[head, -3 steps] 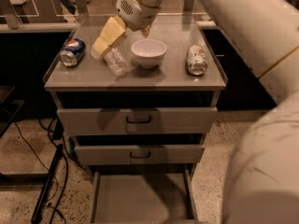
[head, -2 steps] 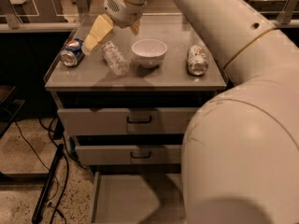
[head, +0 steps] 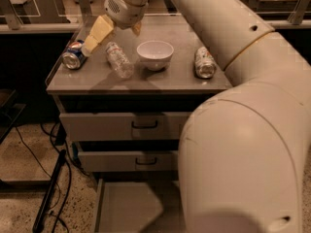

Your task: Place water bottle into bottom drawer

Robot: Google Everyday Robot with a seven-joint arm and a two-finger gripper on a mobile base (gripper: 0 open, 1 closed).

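The water bottle point(head: 119, 59) lies on its side on the cabinet top, between a blue can and a white bowl. My gripper point(head: 115, 35) hangs just above the bottle's far end. It is open, with one pale yellow finger point(head: 97, 33) on the left and the tip of the other finger point(head: 136, 29) on the right. It holds nothing. The bottom drawer point(head: 129, 205) is pulled out near the floor, showing a flat grey floor. My arm hides its right part.
A blue Pepsi can point(head: 74, 55) lies left of the bottle. A white bowl point(head: 155, 54) and a silver-green can point(head: 204, 62) are to its right. The two upper drawers point(head: 131, 126) are shut. My big white arm point(head: 243, 144) fills the right side. Cables lie on the floor at the left point(head: 53, 198).
My gripper has moved left over the cabinet top, from above the bowl side towards the bottle's far end. My arm now covers more of the right side.
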